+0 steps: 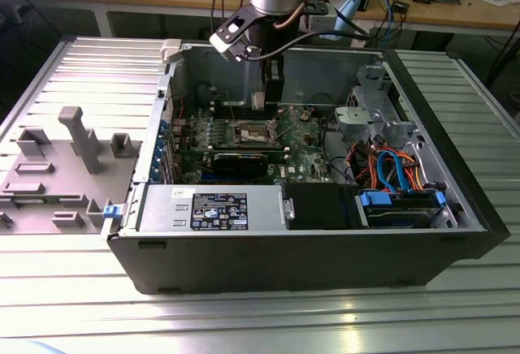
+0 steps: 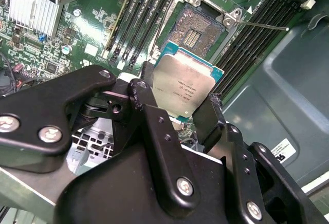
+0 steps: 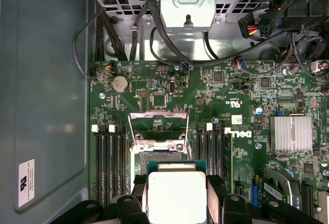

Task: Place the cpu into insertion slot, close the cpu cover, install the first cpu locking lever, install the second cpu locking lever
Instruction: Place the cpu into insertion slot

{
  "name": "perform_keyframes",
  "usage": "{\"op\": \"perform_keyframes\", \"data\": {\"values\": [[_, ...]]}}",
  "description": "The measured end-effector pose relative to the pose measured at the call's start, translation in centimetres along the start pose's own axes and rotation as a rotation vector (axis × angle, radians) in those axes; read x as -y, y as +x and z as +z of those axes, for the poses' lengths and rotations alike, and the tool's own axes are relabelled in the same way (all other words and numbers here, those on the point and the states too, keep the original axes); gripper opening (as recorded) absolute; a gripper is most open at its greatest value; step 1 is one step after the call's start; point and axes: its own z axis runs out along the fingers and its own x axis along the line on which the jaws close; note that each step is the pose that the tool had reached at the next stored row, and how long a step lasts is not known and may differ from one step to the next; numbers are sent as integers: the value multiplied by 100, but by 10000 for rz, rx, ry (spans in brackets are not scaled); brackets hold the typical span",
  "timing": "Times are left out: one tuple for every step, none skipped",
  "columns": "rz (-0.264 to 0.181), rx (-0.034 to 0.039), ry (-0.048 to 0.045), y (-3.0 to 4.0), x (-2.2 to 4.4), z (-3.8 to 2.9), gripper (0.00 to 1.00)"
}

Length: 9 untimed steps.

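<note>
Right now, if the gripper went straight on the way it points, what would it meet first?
Most likely the insertion slot: the gripper, shut on the cpu, points down at the motherboard, that slot just ahead. Depth is unclear, so alignment is uncertain.

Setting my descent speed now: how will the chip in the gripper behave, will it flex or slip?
The chip looks like a flat plate with a metal top, so it is probably stiff and light for its size. The gripper pinches only its thin edges, so it may twist or slip if nudged against something.
</note>
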Motion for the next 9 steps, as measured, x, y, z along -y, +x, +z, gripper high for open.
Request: {"op": "perform_keyframes", "data": {"values": [[0,0,0,0,0,1,55],[0,0,1,0,0,1,55],[1,1,2,0,0,2,55],[1,1,2,0,0,3,55],[0,0,2,0,0,5,55],[0,1,2,0,0,6,55],[0,1,3,0,0,6,55],[0,1,3,0,0,8,55],[0,1,4,0,0,8,55]]}}
